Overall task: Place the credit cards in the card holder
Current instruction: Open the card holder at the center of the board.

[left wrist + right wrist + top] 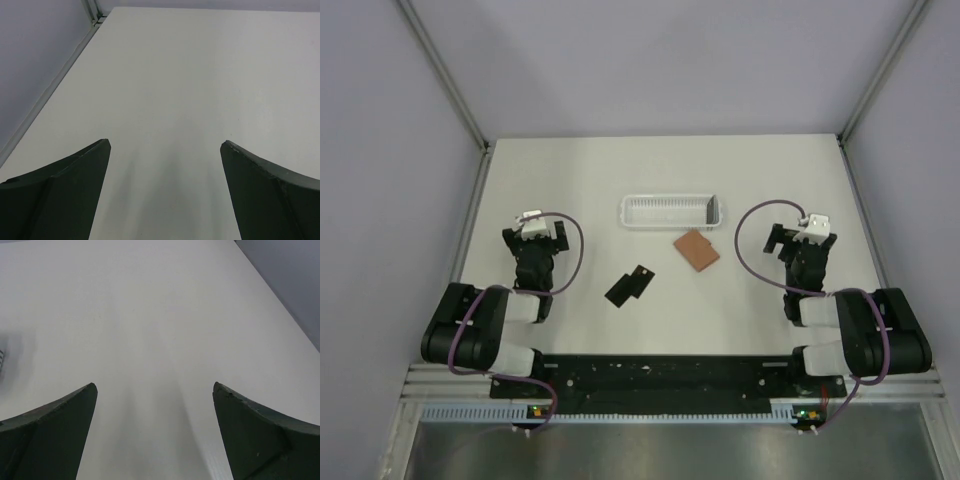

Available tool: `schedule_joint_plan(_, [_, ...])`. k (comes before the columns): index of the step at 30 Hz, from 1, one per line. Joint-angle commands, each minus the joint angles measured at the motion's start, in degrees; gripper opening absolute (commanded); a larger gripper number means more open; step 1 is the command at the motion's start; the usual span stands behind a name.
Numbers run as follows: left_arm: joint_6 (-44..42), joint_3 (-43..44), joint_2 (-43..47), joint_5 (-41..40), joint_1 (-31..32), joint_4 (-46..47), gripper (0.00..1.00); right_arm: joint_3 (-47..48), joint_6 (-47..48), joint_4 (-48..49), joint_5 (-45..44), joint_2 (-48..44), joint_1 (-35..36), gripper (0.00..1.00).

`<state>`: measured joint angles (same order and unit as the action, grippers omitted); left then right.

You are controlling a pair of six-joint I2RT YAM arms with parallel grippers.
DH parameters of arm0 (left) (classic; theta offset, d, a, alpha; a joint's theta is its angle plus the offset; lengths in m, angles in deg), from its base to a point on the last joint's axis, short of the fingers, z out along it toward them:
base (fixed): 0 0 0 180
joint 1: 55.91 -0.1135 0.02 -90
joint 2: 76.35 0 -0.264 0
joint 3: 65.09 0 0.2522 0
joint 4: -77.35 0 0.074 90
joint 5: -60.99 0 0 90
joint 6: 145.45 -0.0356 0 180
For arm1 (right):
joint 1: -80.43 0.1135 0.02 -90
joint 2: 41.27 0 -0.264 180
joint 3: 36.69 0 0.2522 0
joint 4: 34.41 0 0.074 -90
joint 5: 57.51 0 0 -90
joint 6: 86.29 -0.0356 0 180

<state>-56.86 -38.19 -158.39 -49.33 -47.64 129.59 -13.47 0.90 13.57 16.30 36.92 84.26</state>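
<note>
While both arms are sitting folded back near their bases, nothing is being gripped. The left gripper (pixel 535 237) is pointing out over the left part of the table (pixel 580 170), its jaws standing wide apart. The left wrist view is showing the same: dark fingers (pixel 65 195) at either lower corner and plain white surface in the gap. The right gripper (pixel 801 240) is mirroring this over the right part of the table, spread wide and holding nothing. In the right wrist view its fingers (pixel 260 435) are framing bare tabletop, with a blurred trace at the far left edge, too unclear to name.

The credit cards (pixel 630 285) are lying flat on the table between the two arms, slightly left of centre. The two black rectangles are lying askew to the table edges and meeting at one end; touching or overlapping, cannot tell which. The farther card is showing a small white mark near its far edge.

The card holder (pixel 696 250) is lying closed, brown side up, to the right of the cards and apart from them, turned diamond-wise. It is sitting just on the near side of the right end of a white slatted tray (pixel 670 211); contact with the tray cannot be told. Both grippers are well apart from cards and holder.
</note>
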Motion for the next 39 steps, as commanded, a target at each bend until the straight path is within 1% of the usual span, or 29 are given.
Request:
schedule_joint_plan(1, [0.44, 0.47, -0.31, 0.63, -0.27, 3.18, 0.99, 1.36, -0.36, 2.95, 0.54, 0.12, -0.23, 0.99])
schedule_joint_plan(8, [0.44, 0.3, -0.14, 0.72, -0.27, 3.17, 0.99, 1.36, -0.18, 2.95, 0.28, -0.23, -0.23, 0.99])
schedule_joint_plan(9, [-0.51, 0.3, 0.21, 0.89, -0.19, 3.78, 0.99, 1.88, -0.35, 0.6, 0.19, -1.8, -0.23, 0.99])
schedule_joint_plan(10, [-0.61, 0.91, 1.43, 1.5, 0.07, 1.53, 0.99, 3.45, -0.44, -4.03, 0.1, -3.9, -0.32, 0.99])
schedule_joint_plan(11, [-1.13, 1.18, 2.49, 1.42, 0.08, 0.2, 0.99, 5.73, -0.62, -11.39, 0.19, -6.54, -0.23, 0.99])
schedule_joint_plan(12, [-2.01, 2.14, 4.67, -1.28, 1.38, -2.86, 0.99, 9.06, -1.14, -18.33, 0.45, -8.91, -0.32, 0.99])
schedule_joint_plan(13, [-2.89, 4.58, 7.05, -3.65, 2.96, -9.59, 0.99, 11.88, -2.02, -25.97, 0.97, -10.41, -0.23, 0.99])
schedule_joint_plan(14, [-3.33, 7.3, 9.51, -4.72, 3.93, -16.18, 0.99, 14.86, -3.16, -31.27, 1.5, -11.82, -0.23, 0.99])
schedule_joint_plan(15, [-0.38, 11.94, 11.27, -6.73, 4.64, -23.65, 0.98, 17.59, -4.73, -37.33, 2.38, -12.97, -0.32, 0.99])
schedule_joint_plan(16, [5.31, 15.56, 12.85, -8.76, 4.82, -30.77, 0.99, 19.88, -7.01, -43.04, 3.52, -13.67, -0.32, 0.99])
schedule_joint_plan(18, [12.71, 21.46, 15.23, -5.89, 4.91, -45.01, 0.99, 23.84, -12.02, -51.59, 6.85, -14.38, -0.32, 0.99])
schedule_joint_plan(20, [17.74, 24.46, 15.42, -5.0, 5.0, -51.03, 0.99, 25.61, -17.38, -55.48, 12.72, -14.65, -0.14, 0.99])
schedule_joint_plan(21, [19.58, 26.21, 15.42, -3.26, 4.91, -54.62, 0.99, 26.22, -19.32, -57.67, 15.72, -15.0, -0.14, 0.99])
schedule_joint_plan(22, [22.39, 27.71, 15.24, -0.72, 4.91, -59.53, 0.99, 26.23, -22.12, -58.21, 18.79, -15.43, -0.14, 0.99])
schedule_joint_plan(24, [24.52, 29.56, 15.33, 4.81, 4.91, -64.39, 0.99, 24.75, -25.47, -56.91, 24.42, -16.23, -0.15, 0.99])
schedule_joint_plan(26, [25.75, 29.74, 15.94, 9.66, 5.0, -65.73, 0.99, 22.9, -28.12, -56.55, 27.42, -16.49, 0.03, 0.99])
schedule_joint_plan(28, [26.63, 28.61, 17.43, 12.22, 5.17, -65.73, 0.99, 21.49, -29.62, -56.2, 29.27, -15.45, 0.73, 0.99])
schedule_joint_plan(32, [28.21, 26.32, 21.21, 13.46, 6.84, -65.73, 0.99, 19.73, -30.33, -54.62, 29.9, -12.29, 3.63, 0.99])
schedule_joint_plan(34, [28.13, 25.18, 22.18, 14.07, 8.94, -65.73, 0.99, 19.38, -30.41, -53.31, 30.51, -9.74, 5.12, 0.94])
schedule_joint_plan(36, [28.39, 23.69, 23.06, 13.9, 11.66, -67.23, 0.99, 18.5, -30.85, -50.94, 31.47, -7.36, 6.09, 0.87])
schedule_joint_plan(39, [29.53, 20.88, 23.68, 11.36, 17.2, -66.52, 0.98, 17.27, -32.26, -46.63, 32.79, -3.5, 6.71, 0.8])
